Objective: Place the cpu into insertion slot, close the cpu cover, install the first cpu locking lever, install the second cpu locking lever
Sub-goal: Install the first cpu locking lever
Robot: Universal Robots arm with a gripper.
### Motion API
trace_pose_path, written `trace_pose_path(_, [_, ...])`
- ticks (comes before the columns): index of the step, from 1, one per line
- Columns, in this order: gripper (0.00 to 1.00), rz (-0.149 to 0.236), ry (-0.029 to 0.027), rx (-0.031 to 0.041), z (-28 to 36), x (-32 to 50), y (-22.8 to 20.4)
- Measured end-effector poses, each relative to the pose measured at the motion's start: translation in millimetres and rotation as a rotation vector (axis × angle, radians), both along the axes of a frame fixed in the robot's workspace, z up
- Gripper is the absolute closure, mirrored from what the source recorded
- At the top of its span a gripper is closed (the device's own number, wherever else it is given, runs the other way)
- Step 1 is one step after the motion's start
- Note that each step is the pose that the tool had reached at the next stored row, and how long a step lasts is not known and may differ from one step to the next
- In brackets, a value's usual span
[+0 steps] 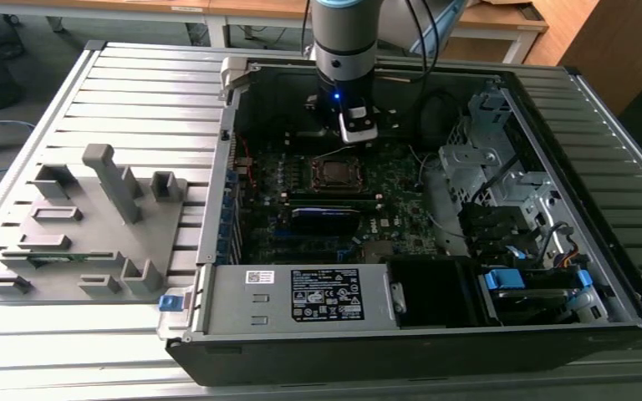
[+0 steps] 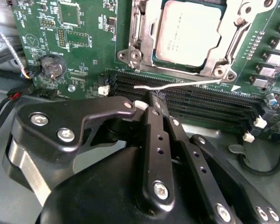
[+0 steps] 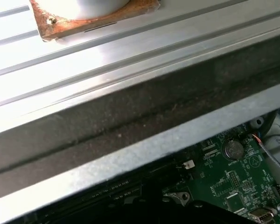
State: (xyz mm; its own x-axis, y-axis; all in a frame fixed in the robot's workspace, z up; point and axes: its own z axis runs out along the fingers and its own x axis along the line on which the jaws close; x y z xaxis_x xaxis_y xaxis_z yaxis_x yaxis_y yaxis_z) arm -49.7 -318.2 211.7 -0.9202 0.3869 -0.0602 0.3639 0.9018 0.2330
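The cpu (image 2: 189, 32) lies flat in the insertion slot (image 2: 130, 55), its grey metal top showing through the window of the cpu cover (image 2: 225, 44). The cover lies down around it. A thin silver locking lever (image 2: 186, 84) runs along the socket's edge, between the socket and the memory slots. My gripper (image 2: 157, 99) is shut, its black fingertips meeting right at this lever's bent part; whether they pinch it is unclear. In the exterior view the gripper (image 1: 357, 134) hangs inside the case just behind the cpu (image 1: 334, 173).
Long black memory slots (image 2: 200, 100) lie beside the fingertips. A coin battery (image 2: 52, 66) and loose cables (image 2: 9, 95) sit nearby. The case holds a labelled power supply (image 1: 298, 294) and drive cage (image 1: 500, 167). A grey fixture plate (image 1: 87, 225) is on the exterior view's left.
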Motion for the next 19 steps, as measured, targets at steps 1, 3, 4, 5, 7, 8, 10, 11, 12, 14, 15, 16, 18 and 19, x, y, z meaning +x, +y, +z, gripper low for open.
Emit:
trace_pose_path(1, [0.89,0.0,0.0,0.0005,1.1,0.0,0.0])
trace_pose_path(3, [0.89,0.0,-0.0001,0.0012,2.9,0.0,0.0])
trace_pose_path(4, [0.89,0.0,-0.0001,0.0014,3.7,0.0,0.0])
trace_pose_path(5, [0.89,0.0,0.0,0.0013,4.7,0.0,0.0])
trace_pose_path(7, [0.89,0.0,0.0,0.0013,6.8,0.0,0.0])
trace_pose_path(8, [0.89,0.0,0.0,0.0013,7.7,0.0,0.0])
trace_pose_path(10, [0.89,0.0,0.0,0.0014,9.5,0.0,0.0])
trace_pose_path(11, [0.89,0.0,0.0,0.0014,10.0,0.0,0.0])
trace_pose_path(12, [0.89,0.0,-0.0002,0.0018,9.9,0.0,0.0])
trace_pose_path(14, [0.89,0.0,-0.0001,0.0017,10.0,0.0,0.0])
trace_pose_path(15, [0.89,0.0,-0.0001,0.0017,10.0,0.0,0.0])
trace_pose_path(16, [0.89,0.0,0.0,0.0024,10.1,-0.3,0.0])
trace_pose_path(18, [0.89,0.0,0.0001,0.0093,10.1,-2.1,0.0])
trace_pose_path(19, [0.89,0.0,0.0,0.013,10.1,-3.0,0.0])
